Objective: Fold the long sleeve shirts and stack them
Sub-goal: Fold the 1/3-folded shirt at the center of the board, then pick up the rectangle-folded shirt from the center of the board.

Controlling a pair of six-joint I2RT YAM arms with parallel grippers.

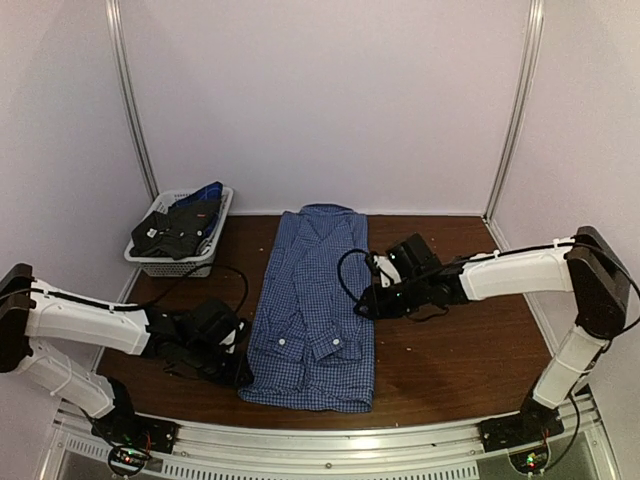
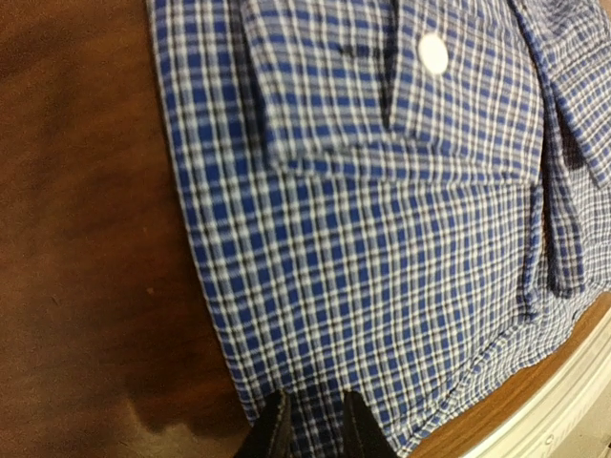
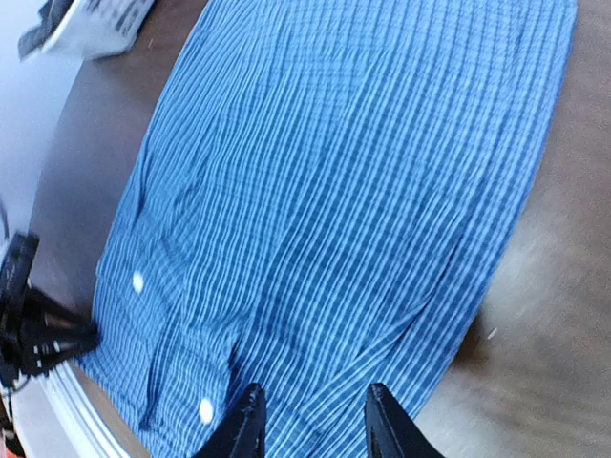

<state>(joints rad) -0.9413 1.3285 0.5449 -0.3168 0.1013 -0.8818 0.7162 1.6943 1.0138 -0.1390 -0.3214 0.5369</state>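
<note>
One blue-and-white checked long sleeve shirt [image 1: 315, 300] lies folded into a long strip down the middle of the brown table, collar at the far end, cuffs on top near the front. My left gripper [image 1: 240, 362] is low at the shirt's near-left corner. In the left wrist view its jaws [image 2: 317, 429] stand a narrow gap apart with the shirt's [image 2: 382, 239] edge cloth lying flat between them. My right gripper [image 1: 365, 300] is at the shirt's right edge, midway along. Seen from the right wrist, it [image 3: 310, 425] is open just above the shirt [image 3: 334, 191].
A white lattice basket [image 1: 180, 232] holding dark garments stands at the back left. A metal rail [image 1: 350, 435] runs along the table's near edge, close to the shirt's hem. White walls close in the back and both sides. Cables trail from both arms.
</note>
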